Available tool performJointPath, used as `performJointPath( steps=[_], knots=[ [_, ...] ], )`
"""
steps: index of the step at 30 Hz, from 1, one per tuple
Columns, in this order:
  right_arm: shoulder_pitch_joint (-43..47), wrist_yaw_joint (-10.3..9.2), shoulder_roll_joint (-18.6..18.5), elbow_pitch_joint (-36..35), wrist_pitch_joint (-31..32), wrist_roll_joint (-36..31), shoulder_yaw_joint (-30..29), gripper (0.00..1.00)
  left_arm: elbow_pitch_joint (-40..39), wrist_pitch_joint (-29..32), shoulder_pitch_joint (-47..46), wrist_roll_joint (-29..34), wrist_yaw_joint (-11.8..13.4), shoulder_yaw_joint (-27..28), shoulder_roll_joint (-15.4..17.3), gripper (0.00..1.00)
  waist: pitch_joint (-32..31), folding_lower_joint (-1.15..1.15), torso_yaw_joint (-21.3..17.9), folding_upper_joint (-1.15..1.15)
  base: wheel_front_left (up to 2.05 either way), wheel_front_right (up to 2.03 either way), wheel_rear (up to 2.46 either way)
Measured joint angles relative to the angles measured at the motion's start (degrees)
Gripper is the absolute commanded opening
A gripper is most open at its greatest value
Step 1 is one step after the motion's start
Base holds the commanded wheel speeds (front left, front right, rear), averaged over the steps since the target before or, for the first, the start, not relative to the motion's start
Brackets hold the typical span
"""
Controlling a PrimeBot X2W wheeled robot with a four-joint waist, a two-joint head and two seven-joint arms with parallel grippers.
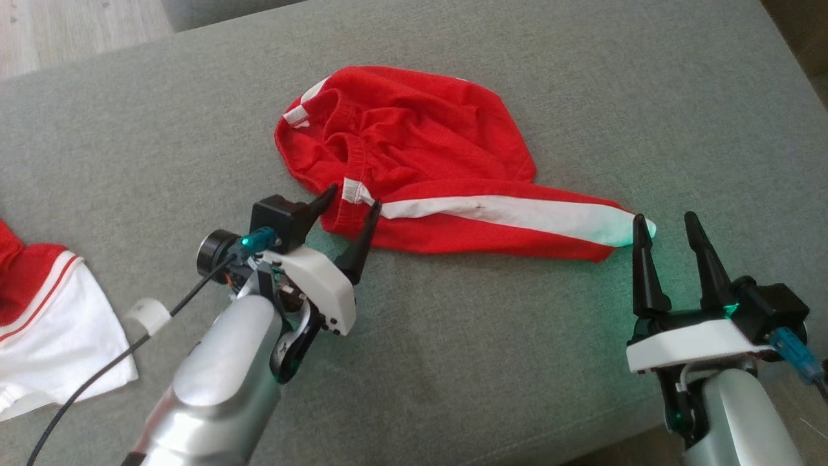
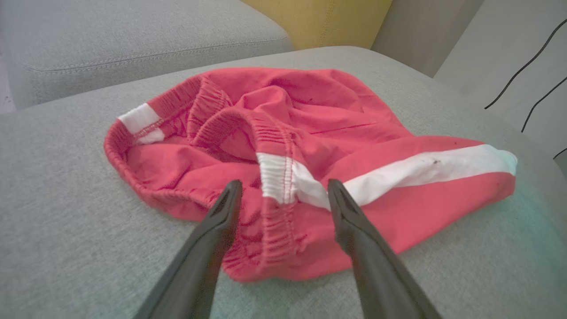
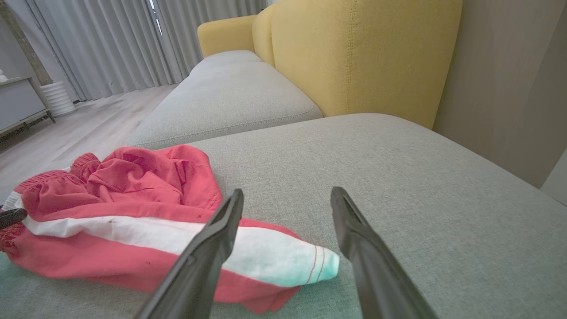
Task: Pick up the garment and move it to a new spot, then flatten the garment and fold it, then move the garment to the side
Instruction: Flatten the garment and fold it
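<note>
None of the three stages looks complete from my station: on the grey sofa cushion (image 1: pixel 453 362) the red garment (image 1: pixel 420 142) lies crumpled near the middle, toward the far edge, so pick-up, flattening, folding and side placement all remain. I read the left gripper (image 1: pixel 354 197) as wide and empty, straddling the waistband (image 2: pixel 277 177). The right gripper (image 1: pixel 665 218) is equally wide and empty beside the white-striped leg end (image 3: pixel 288 261).

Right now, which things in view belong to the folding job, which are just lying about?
Job: crumpled red shorts with white side stripe; open left pincer; open right pincer.
Lying about: red-and-white garment at far left; yellow upholstered backrest.
</note>
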Motion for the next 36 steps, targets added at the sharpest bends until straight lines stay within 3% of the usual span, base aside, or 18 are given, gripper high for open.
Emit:
performJointPath(
  steps=[1, 2, 3, 4, 19, 23, 36],
  knots=[
    [0.0, 0.0, 0.0, 0.0, 0.0, 0.0, 0.0, 1.0, 0.0, 0.0, -0.2, -0.1, 0.0, -0.1, 0.0, 0.82, 0.0, 0.0, 0.0, 0.0, 0.0, 0.0, 0.0],
    [0.0, 0.0, 0.0, 0.1, 0.0, 0.0, 0.0, 1.0, 0.0, 0.0, -0.5, -0.5, 0.0, -0.2, 0.0, 0.5, 0.0, 0.0, -0.1, 0.0, 0.0, 0.0, 0.0],
    [0.0, 0.0, 0.0, 0.2, 0.0, 0.0, 0.0, 1.0, 0.0, -0.2, -0.8, -0.6, 0.0, -0.3, 0.0, 0.36, 0.0, 0.0, -0.1, 0.0, 0.0, 0.0, 0.0],
    [0.0, 0.0, 0.0, 0.3, 0.0, 0.0, 0.0, 1.0, 0.0, -0.5, -0.9, -0.6, 0.0, -0.4, 0.0, 0.0, 0.0, 0.0, -0.1, 0.0, 0.0, 0.0, 0.0],
    [0.0, 0.0, 0.0, 3.2, 0.0, -1.2, -0.9, 1.0, -4.6, -5.9, 0.7, -1.8, 0.2, -0.2, 1.4, 0.0, -1.6, 0.0, 1.2, 0.0, 0.0, 0.0, 0.0],
    [0.1, 0.0, 0.0, 5.8, 0.0, -1.1, -1.0, 1.0, -6.7, -6.8, 3.3, -2.0, 1.4, -0.2, 1.9, 0.0, -2.1, 0.0, 1.7, 0.0, 0.0, 0.0, 0.0],
    [-0.3, 0.0, 0.0, 10.8, 0.0, 4.3, -2.7, 1.0, -10.0, -8.1, 6.7, -1.5, 3.2, -1.6, 2.0, 0.0, -2.1, 0.0, 2.7, 0.0, 0.0, 0.0, 0.0]
  ],
)
